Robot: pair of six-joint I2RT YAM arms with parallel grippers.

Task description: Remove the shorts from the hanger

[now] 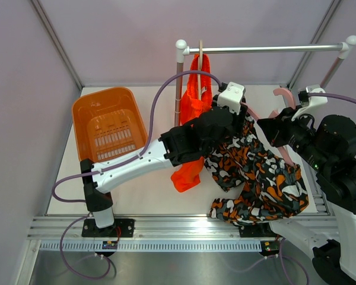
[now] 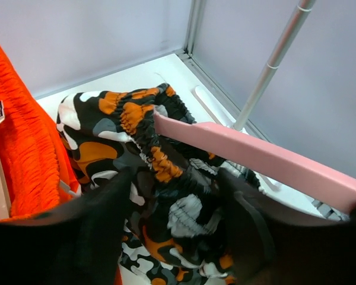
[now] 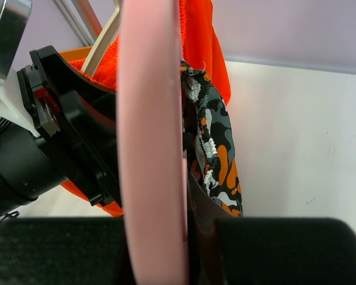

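The camouflage shorts point(image 1: 255, 172) hang from a pink hanger point(image 1: 283, 94) above the table. My left gripper point(image 1: 240, 122) is at their waistband. In the left wrist view its black fingers point(image 2: 77, 237) are closing on the bunched camouflage fabric point(image 2: 184, 214), just beside the pink hanger point(image 2: 267, 157). My right gripper point(image 1: 273, 127) is shut on the pink hanger point(image 3: 151, 119), and the camouflage waistband point(image 3: 216, 154) lies along the hanger's right side. The plain orange shorts point(image 1: 193, 107) hang on a wooden hanger point(image 1: 200, 59) from the rack bar, left of my left gripper.
An orange basket point(image 1: 83, 113) stands at the table's left. The metal rack bar point(image 1: 267, 49) spans the back, with posts at the centre and right point(image 2: 273, 59). Walls close in on the left, back and right.
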